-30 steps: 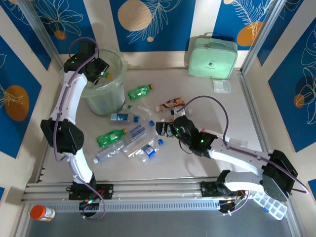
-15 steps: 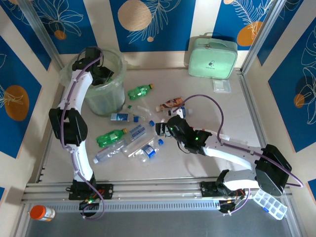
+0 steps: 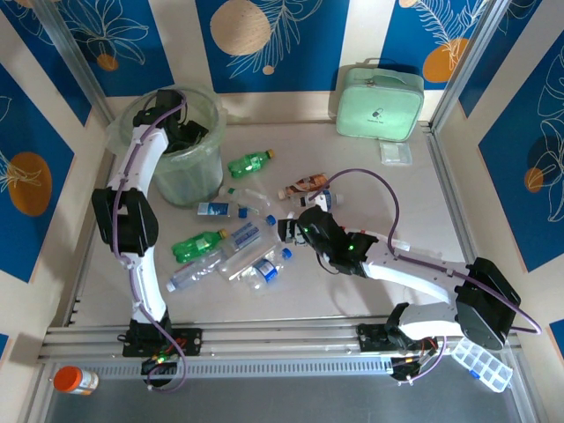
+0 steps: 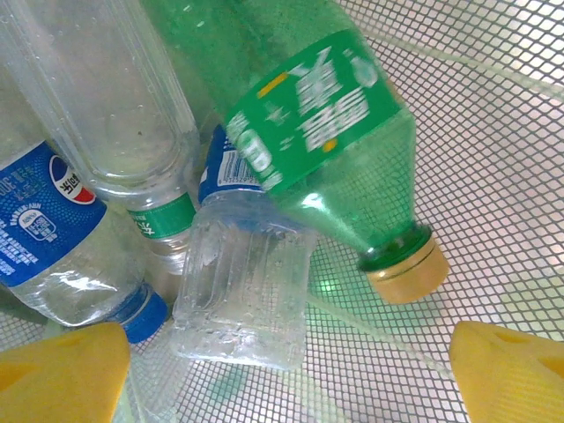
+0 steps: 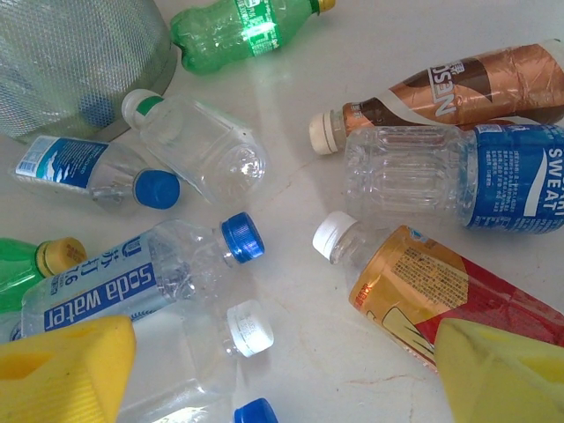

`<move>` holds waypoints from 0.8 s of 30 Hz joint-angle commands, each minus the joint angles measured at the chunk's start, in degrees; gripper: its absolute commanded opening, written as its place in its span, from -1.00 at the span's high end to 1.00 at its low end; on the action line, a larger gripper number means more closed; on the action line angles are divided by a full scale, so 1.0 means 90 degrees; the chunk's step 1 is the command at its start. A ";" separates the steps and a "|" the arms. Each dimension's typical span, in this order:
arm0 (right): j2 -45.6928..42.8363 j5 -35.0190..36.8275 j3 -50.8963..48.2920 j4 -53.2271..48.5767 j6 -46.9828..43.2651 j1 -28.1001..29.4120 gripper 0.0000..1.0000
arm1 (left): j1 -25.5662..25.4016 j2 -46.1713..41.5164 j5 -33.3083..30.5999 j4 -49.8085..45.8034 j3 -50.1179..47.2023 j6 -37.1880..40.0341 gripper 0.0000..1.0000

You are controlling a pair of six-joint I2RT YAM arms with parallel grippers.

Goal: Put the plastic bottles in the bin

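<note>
Robot lab cell: aluminium-framed table, blue leaf-print backdrop panels

Left gripper is inside the bin, mesh wall all around. Yellow fingertips sit wide apart at the bottom corners with nothing between them. Below: green bottle, gold cap, overlapping a crushed clear bottle. To its left are a green-banded clear bottle and a blue-capped clear bottle.

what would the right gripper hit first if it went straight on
Probably the clear white-capped bottle between the open fingers of the right gripper, or bare table just beside it; depth is unclear.
</note>
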 commanded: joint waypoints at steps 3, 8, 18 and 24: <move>-0.0094 0.0111 0.0199 -0.0018 -0.0027 0.0031 -0.77 | 0.0075 -0.0383 -0.0003 -0.0204 0.0056 0.0074 -0.87; -0.0185 0.0090 0.0161 0.0045 -0.0081 0.0034 -0.77 | 0.0027 -0.1014 -0.0163 -0.0197 0.0007 0.0200 -0.88; -0.0279 0.0000 0.0084 0.0129 -0.0102 0.0026 -0.77 | -0.0521 -0.3354 -0.1438 0.0049 -0.1530 0.0717 -0.86; -0.0381 -0.0044 -0.0011 0.0261 -0.0154 0.0016 -0.76 | -0.1279 -0.4689 -0.2418 0.0230 -0.2450 0.1191 -0.86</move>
